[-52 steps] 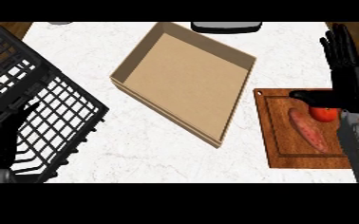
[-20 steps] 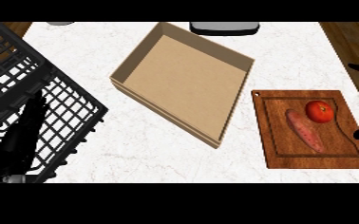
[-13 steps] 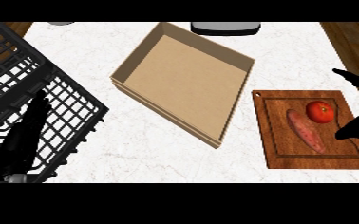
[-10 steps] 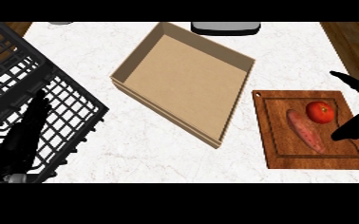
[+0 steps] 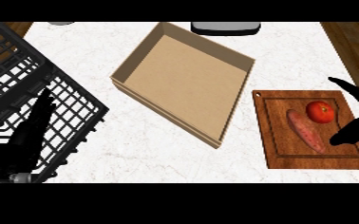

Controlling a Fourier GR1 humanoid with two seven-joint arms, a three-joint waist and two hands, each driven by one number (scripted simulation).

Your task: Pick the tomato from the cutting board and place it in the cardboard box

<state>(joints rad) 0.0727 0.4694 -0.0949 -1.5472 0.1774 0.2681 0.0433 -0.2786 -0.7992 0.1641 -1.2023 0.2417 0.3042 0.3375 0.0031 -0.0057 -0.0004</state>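
Marble counter [image 5: 161, 163] (white, veined) carries cardboard box [image 5: 186, 78] and cutting board [image 5: 280, 144].

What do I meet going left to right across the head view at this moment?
left hand → cardboard box → tomato → right hand. The rack, board and long vegetable overlap these, so they are left out.

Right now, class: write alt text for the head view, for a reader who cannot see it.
A red tomato sits beside a long reddish vegetable on a wooden cutting board at right, the right hand open near it, not touching. An open cardboard box lies at centre; the left hand lies open over a black wire rack.
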